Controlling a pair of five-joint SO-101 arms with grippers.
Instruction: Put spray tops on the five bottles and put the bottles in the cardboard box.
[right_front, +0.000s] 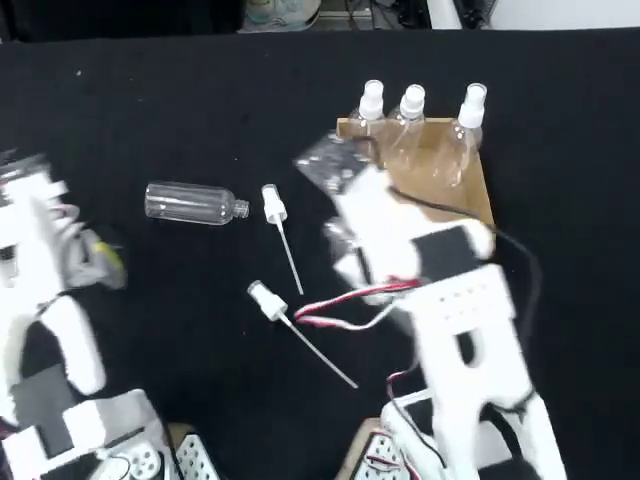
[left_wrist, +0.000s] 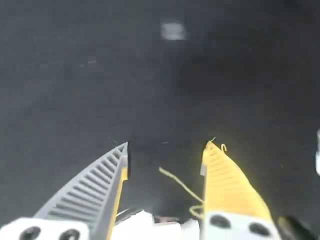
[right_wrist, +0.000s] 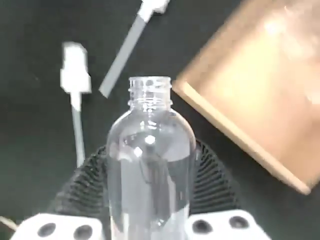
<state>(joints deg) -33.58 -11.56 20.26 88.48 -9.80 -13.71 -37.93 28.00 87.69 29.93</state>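
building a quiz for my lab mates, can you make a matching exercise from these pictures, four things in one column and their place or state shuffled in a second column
Column one
1. clear plastic bottle lying on its side
2. clear uncapped bottle in the right wrist view
3. three clear bottles with white spray tops
4. left tool

Column two
A. standing in the brown cardboard box
B. open, holding nothing, over the black table
C. clamped in the right tool
D. on the table beside two loose white spray tops

Pairs: 1-D, 2-C, 3-A, 4-B
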